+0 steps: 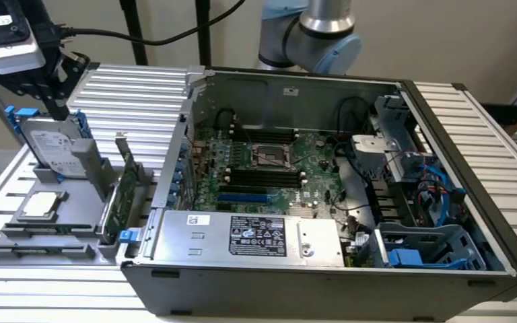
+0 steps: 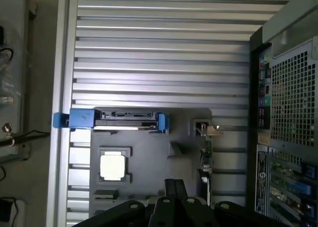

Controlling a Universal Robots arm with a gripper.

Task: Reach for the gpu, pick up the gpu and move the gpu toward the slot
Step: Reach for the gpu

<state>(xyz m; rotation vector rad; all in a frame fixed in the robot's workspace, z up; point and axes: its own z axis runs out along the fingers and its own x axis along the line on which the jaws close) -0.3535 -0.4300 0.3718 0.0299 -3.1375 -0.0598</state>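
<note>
The gpu (image 1: 129, 183) is a thin green card standing on edge in the grey holder (image 1: 79, 235), its silver bracket pointing up, just outside the case's wall. In the wrist view the gpu (image 2: 206, 160) shows edge-on. My gripper (image 1: 61, 111) hangs high at the exterior view's left, above the hard drive and well clear of the gpu. Its two dark fingers (image 2: 170, 187) are pressed together, shut with nothing between them. The blue slot (image 1: 242, 198) lies on the motherboard inside the open case.
A silver hard drive with blue rails (image 1: 54, 145) stands in the holder, and a square processor chip (image 1: 43, 205) lies in front of it. The open computer case (image 1: 330, 269) takes up the exterior view's middle and right. A black cable (image 1: 151, 37) trails from the wrist.
</note>
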